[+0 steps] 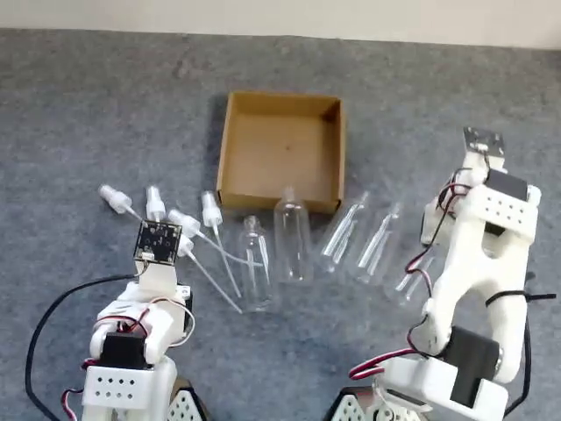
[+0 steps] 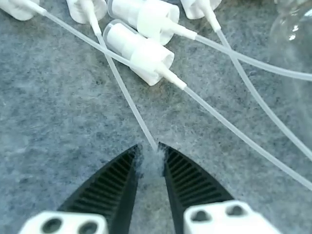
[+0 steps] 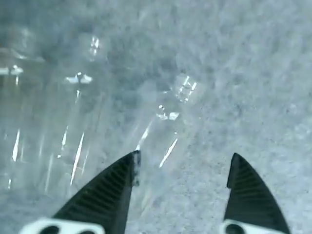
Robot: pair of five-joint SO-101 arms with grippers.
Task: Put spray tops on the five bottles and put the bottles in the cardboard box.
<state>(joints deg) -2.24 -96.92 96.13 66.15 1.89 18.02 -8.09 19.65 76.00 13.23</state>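
Five clear bottles lie side by side on the grey carpet in front of the cardboard box (image 1: 235, 167), from the leftmost bottle (image 1: 255, 263) to the rightmost bottle (image 1: 412, 279). Several white spray tops (image 1: 184, 219) with long dip tubes lie to their left. My left gripper (image 2: 150, 148) hangs low over the carpet, open by a narrow gap. The end of one dip tube (image 2: 127, 97) reaches its fingertips, and a spray top (image 2: 139, 51) lies just beyond. My right gripper (image 3: 185, 158) is open wide above a bottle, whose body sits close to one finger (image 3: 114, 187).
The left arm (image 1: 145, 342) stands at the front left and the right arm (image 1: 478, 254) at the front right, partly covering the rightmost bottle. Bare carpet surrounds the box at the back and both sides.
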